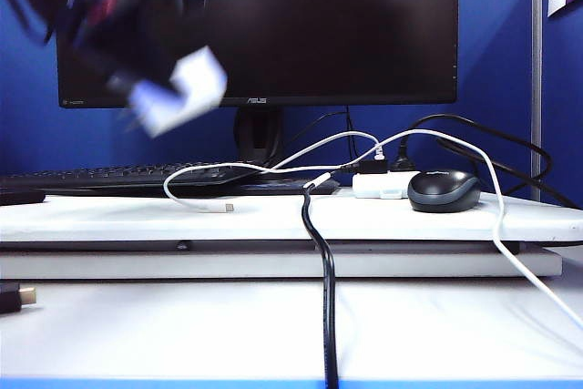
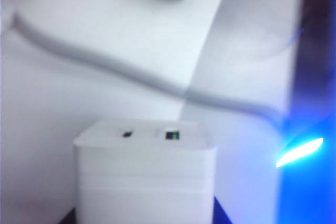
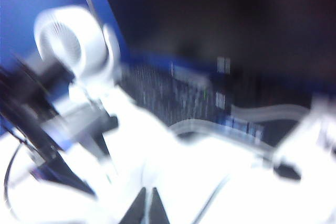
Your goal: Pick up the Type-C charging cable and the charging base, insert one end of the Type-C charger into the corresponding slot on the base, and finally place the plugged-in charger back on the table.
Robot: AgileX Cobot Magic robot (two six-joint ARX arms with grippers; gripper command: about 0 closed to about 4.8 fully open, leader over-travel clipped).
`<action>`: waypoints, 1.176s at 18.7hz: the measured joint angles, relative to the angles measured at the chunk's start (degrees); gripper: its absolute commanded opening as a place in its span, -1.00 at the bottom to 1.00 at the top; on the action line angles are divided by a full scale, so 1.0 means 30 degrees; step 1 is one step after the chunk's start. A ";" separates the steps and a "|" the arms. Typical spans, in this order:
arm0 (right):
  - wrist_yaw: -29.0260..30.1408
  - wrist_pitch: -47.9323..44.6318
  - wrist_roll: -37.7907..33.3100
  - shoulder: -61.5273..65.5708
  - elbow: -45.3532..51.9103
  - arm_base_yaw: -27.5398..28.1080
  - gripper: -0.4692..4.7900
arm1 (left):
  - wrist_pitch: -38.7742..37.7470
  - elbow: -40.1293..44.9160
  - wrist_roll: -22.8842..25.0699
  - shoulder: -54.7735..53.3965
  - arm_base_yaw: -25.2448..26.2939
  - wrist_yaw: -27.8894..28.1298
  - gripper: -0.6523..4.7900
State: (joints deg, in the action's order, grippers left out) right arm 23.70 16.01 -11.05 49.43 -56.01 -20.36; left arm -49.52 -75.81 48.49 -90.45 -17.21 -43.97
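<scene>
Left gripper [image 1: 168,97] grips the charging base [image 2: 144,177] aloft — right gripper [image 3: 147,208] closed, empty.

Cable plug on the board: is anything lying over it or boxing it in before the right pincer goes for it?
Nothing visible covers the plug; it lies bare on the board, with the keyboard behind. The right pincer is shut, its view blurred. The left pincer holds the base aloft, well above.

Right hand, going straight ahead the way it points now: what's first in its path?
The shut right hand would probably meet the black monitor first, passing above the black keyboard; blur leaves depth unclear.
</scene>
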 measured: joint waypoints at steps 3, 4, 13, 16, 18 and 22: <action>0.0335 0.1515 0.0328 0.1916 -0.1362 -0.1217 -0.84 | 0.0000 0.0000 -0.1603 0.1086 -0.0044 -0.2681 -0.75; 0.0459 0.1676 0.1064 0.2710 -0.2149 -0.1821 -0.84 | -0.0007 0.0000 -0.2448 0.1443 -0.0029 -0.3184 -0.78; 0.0656 0.1829 0.1690 0.5530 -0.2965 -0.4809 -0.84 | 0.0335 0.0000 -0.4568 0.3592 -0.0029 -0.4947 -0.78; 0.0612 0.0758 0.1785 0.6856 -0.3053 -0.5646 -0.84 | 0.0364 0.0000 -0.4998 0.3905 -0.0015 -0.4838 -0.78; 0.0313 0.1049 0.3016 0.7898 -0.3045 -0.5588 -0.84 | 0.0459 0.0000 -0.5442 0.4918 -0.0044 -0.3963 -0.78; -0.0918 0.1588 0.5850 0.9836 -0.3570 -0.5595 -0.84 | 0.1020 0.0000 -0.6594 0.6579 -0.0036 -0.1661 -0.78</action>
State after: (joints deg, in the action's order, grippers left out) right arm 20.95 20.78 6.50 78.94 -66.72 -37.15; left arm -46.46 -75.81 28.71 -70.72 -17.32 -48.95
